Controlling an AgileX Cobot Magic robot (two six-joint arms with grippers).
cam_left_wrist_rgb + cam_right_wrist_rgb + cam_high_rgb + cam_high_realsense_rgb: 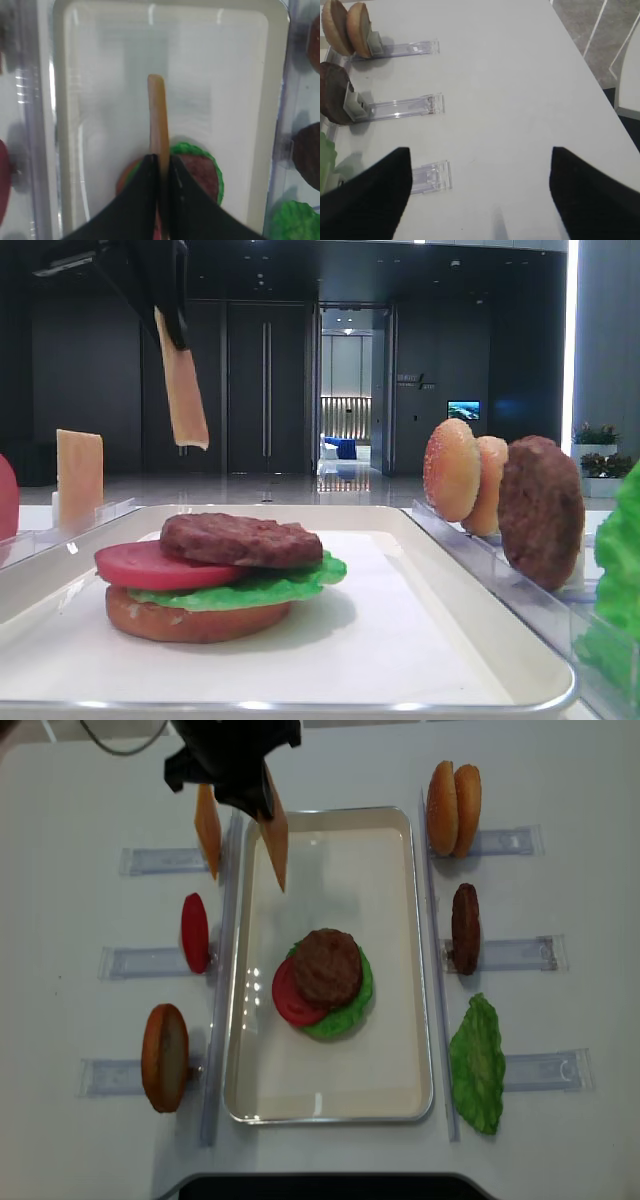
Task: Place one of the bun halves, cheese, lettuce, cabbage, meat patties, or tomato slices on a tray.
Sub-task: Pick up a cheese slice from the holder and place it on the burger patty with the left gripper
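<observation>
A pale orange-tan cheese (186, 385) slice hangs on edge from my left gripper (172, 328), which is shut on its upper end. It hovers above the far left part of the white tray (426, 970). In the left wrist view the cheese (157, 112) sticks out past the closed gripper (161, 159), over the stack. That stack lies mid-tray: a bun half (190, 625), lettuce (275, 585), a tomato slice (148, 565) and a meat patty (240, 538) on top. My right gripper (480, 151) is open over bare table with nothing between its fingers.
Clear racks flank the tray. On the left stand another cheese slice (207, 825), a tomato slice (195, 932) and a bun half (165, 1055). On the right are two bun halves (453, 808), a patty (465, 928) and a lettuce leaf (478, 1065).
</observation>
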